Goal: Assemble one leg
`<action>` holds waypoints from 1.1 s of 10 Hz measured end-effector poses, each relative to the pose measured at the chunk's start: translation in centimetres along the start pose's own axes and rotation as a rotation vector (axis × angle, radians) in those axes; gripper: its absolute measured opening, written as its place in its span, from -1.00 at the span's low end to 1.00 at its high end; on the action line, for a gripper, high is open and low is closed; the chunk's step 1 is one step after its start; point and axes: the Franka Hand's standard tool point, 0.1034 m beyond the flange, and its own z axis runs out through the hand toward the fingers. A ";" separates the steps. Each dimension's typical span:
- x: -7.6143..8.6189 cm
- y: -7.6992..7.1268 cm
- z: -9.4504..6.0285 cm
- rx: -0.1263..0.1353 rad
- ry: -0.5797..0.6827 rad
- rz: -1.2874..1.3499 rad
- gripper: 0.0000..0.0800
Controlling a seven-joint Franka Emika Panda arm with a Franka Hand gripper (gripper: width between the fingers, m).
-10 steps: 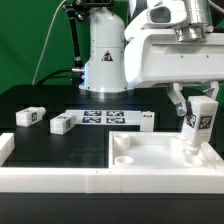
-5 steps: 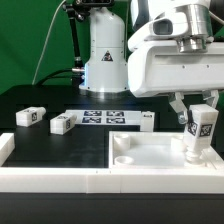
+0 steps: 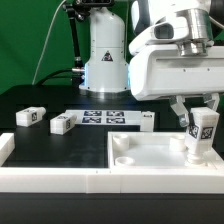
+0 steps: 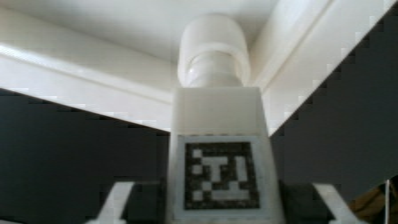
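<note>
My gripper [image 3: 200,114] is shut on the leg [image 3: 202,135], a white oblong block with a black-and-white tag. It holds the leg upright, with the lower end in the near right corner of the large white square panel [image 3: 150,155]. In the wrist view the leg [image 4: 222,130] runs away from my gripper [image 4: 222,205]. Its round end sits against the panel's white corner [image 4: 107,60], and a finger [image 4: 125,200] shows at each side. Three more legs lie on the black table: one far left [image 3: 29,117], one beside it [image 3: 63,123], one further right [image 3: 146,120].
The marker board [image 3: 104,118] lies flat behind the panel, in front of the robot's white base [image 3: 105,60]. A raised white border [image 3: 50,175] runs along the front and left of the work area.
My gripper has moved down and slightly toward the exterior view's right with the leg. The leg is still upright and sits lower on the panel's corner.
</note>
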 end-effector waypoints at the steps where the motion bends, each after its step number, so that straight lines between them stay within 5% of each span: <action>1: -0.2 -0.1 0.3 0.002 -0.004 -0.001 -0.27; 8: -0.4 0.3 0.8 -0.019 0.059 0.005 -0.27; 9: -0.4 0.3 0.8 -0.019 0.059 0.005 0.12; 10: -0.4 0.3 0.8 -0.019 0.059 0.005 0.12; 11: -0.4 0.3 0.8 -0.019 0.059 0.005 0.44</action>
